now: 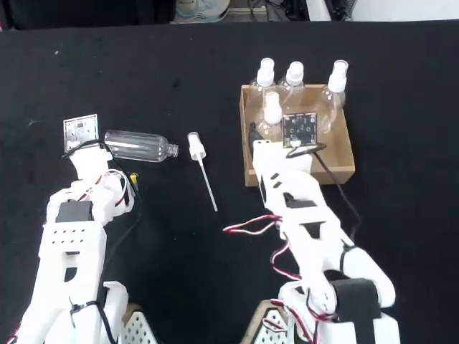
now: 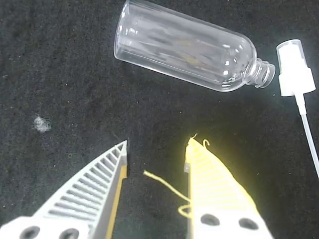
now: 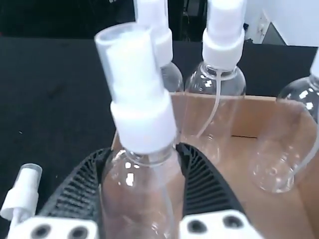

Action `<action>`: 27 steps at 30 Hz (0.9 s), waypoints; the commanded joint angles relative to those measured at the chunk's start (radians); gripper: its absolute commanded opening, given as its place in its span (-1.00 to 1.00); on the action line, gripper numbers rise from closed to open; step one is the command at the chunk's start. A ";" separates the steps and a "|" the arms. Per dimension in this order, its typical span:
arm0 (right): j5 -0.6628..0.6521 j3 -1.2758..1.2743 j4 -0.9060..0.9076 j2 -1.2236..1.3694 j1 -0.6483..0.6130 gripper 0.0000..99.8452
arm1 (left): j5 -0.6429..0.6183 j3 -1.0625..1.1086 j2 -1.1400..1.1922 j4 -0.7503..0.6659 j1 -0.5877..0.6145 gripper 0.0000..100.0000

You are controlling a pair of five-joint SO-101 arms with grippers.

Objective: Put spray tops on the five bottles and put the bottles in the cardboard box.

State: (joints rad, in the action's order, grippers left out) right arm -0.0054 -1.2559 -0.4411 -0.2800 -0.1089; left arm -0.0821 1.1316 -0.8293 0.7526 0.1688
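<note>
1. The left gripper [image 2: 158, 144] is partly open, with a clear gap between its white and yellow fingers, and it holds nothing. It hangs over the table [image 1: 179, 72] near the loose bottle [image 1: 140, 145] but does not touch it.
2. The loose bottle [image 2: 184, 52] is clear and has no top. It lies on its side left of the box [image 1: 337, 174], with its open neck pointing toward the spray top [image 1: 196, 147].
3. The spray top [image 2: 295, 74] lies on the table just beside that neck and apart from it. Its white head is nearest the bottle, and its thin tube trails away toward the arms' side.
4. The right gripper [image 3: 144, 149] is closed on the held bottle [image 3: 134, 194], with a black finger pressed against each side just below the shoulder.
5. The held bottle [image 1: 272, 115] is upright with a white spray top on it. It is inside the box, close to the left wall. The pictures do not show whether its base rests on the box floor.
6. The back bottles [image 1: 294, 79], three in all, stand upright in a row along the box's far wall. Each one has a spray top on.
7. In the right wrist view, the loose spray top [image 3: 20, 196] lies on the table outside the box wall [image 3: 259, 117].
</note>
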 commanded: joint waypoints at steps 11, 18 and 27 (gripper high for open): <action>0.000 0.051 -0.015 0.005 -0.051 -0.82 | -0.011 -0.012 -0.018 -0.009 -0.004 -0.62; 0.000 0.059 0.038 0.004 -0.106 -0.62 | -0.011 -0.012 -0.018 -0.009 -0.004 -0.62; 0.000 0.067 0.041 0.004 -0.100 -0.48 | -0.011 -0.012 -0.018 -0.009 -0.004 -0.62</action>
State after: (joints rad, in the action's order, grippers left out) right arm -0.0038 -1.2375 -0.4120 -0.2585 -0.1949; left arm -0.0821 1.1316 -0.8293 0.7526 0.1688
